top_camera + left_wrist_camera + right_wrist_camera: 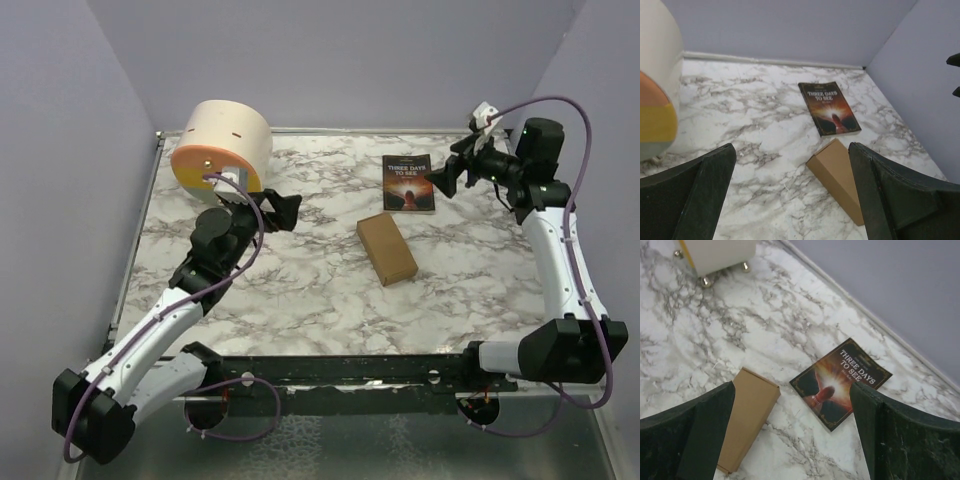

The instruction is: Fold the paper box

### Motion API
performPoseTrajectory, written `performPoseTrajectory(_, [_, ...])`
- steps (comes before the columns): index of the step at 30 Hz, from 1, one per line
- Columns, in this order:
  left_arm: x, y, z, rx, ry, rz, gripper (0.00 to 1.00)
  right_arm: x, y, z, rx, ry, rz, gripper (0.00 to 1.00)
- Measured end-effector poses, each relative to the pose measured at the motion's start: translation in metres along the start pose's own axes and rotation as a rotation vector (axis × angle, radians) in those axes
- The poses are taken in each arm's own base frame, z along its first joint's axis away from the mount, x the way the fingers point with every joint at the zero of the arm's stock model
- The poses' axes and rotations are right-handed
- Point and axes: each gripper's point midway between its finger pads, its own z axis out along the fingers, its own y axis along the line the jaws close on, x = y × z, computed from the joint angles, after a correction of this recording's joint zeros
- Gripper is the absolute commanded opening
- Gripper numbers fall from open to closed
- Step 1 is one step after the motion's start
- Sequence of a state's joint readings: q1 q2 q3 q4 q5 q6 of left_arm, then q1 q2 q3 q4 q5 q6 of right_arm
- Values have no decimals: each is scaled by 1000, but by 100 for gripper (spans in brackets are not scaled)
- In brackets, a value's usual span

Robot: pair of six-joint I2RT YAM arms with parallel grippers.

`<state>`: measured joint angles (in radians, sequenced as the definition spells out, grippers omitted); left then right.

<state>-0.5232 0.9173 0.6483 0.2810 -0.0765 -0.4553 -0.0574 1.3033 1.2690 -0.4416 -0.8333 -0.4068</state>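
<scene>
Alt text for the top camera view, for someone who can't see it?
A folded paper box lies centrally, in front of a dark book. The left tool, beside a cream cylinder, and right tool, beside the book, are open, empty and clear of it.

table (300,290): everything's sitting on this, arms bolted along the near edge
paper box (387,248): lying flat roughly mid-table, a bit right of centre
book (408,183): flat on the table right behind the paper box, toward the back wall, close but not touching
cylinder (220,148): back-left corner, well apart from both the box and the book
left gripper (290,212): just in front of the cylinder, left of the box, up off the table
right gripper (440,183): just right of the book, near the back-right corner, also in the air
</scene>
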Motion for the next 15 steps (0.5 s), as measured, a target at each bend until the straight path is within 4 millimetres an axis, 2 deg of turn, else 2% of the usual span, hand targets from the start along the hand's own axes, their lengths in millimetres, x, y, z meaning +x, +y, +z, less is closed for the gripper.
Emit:
performPoseTrajectory(3, [-37,-12,-2,7,-30,24,99,-37,-12,-10,60,-41,24,99])
performPoseTrajectory(8, [-93,-36,-12,34,-58,87,99,-68,-9,-28,112,-88,39,99])
performPoseTrajectory(9, [-94,-36,-12,35,-58,102,99,-76,-6,-33,117,-96,43,99])
performPoseTrajectory(10, [-112,-45,-16,49,-73,110,99,-85,-5,-37,121,-109,39,99])
performPoseTrajectory(15, [-140,-61,-23,81,-73,152,99,-126,-1,-55,144,-175,39,99])
